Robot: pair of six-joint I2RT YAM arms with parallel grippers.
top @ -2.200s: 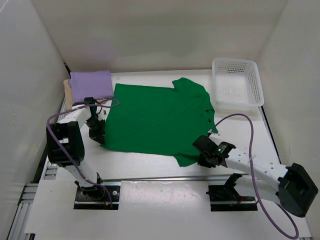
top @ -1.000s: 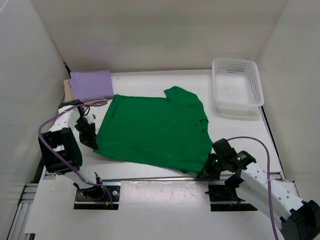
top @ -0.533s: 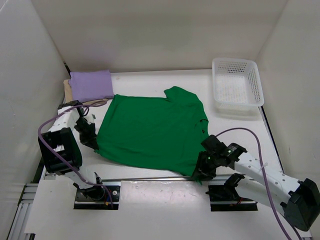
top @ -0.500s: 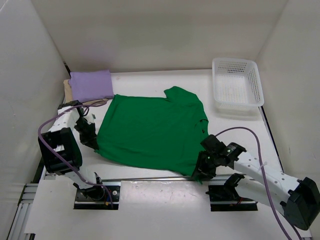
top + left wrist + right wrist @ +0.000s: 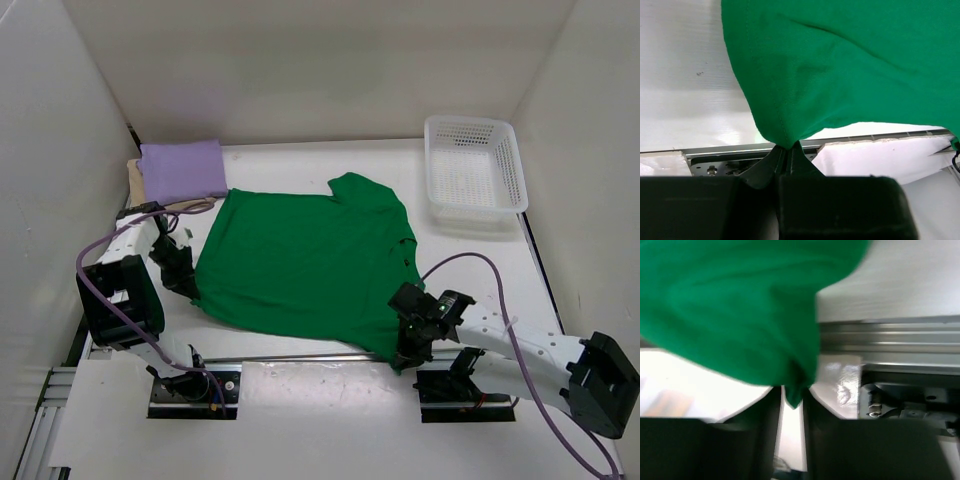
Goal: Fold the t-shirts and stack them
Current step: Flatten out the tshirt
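A green t-shirt (image 5: 300, 255) lies spread flat on the white table, its hem on the left. My left gripper (image 5: 188, 288) is shut on the shirt's near left corner; in the left wrist view (image 5: 786, 147) the jaws are pressed together on a pinch of green cloth (image 5: 840, 60). My right gripper (image 5: 403, 352) is at the shirt's near right corner, over the table's front rail. In the blurred right wrist view (image 5: 794, 392) a bunched tip of green cloth (image 5: 740, 305) sits between the narrowly parted jaws. A folded purple t-shirt (image 5: 182, 168) lies at the back left.
The purple shirt rests on a beige folded piece (image 5: 135, 182) by the left wall. A white mesh basket (image 5: 470, 122) stands at the back right. A metal rail (image 5: 300, 357) runs along the table's near edge. White walls enclose three sides.
Both grippers dragged the green shirt left and toward the near edge. In the last half second the right gripper shifted slightly nearer; the left arm stayed still.
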